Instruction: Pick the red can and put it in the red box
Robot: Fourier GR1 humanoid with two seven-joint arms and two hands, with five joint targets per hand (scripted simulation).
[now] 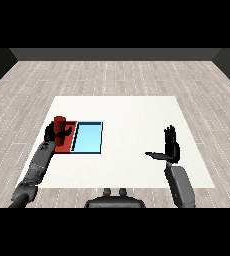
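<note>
Near the table's (137,107) left edge, the left hand (52,132) curls round the can (60,123) over the red tray (67,142). Touching that tray's right side lies the blue tray (88,138). Well apart, the right hand (170,145) stands with straight fingers, holding nothing.

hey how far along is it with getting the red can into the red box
Done: the red can is picked up, with the left hand curled round it. In hand: it is held upright over the red tray. Left: setting it down and letting go. The right hand is open, off to the side.
</note>
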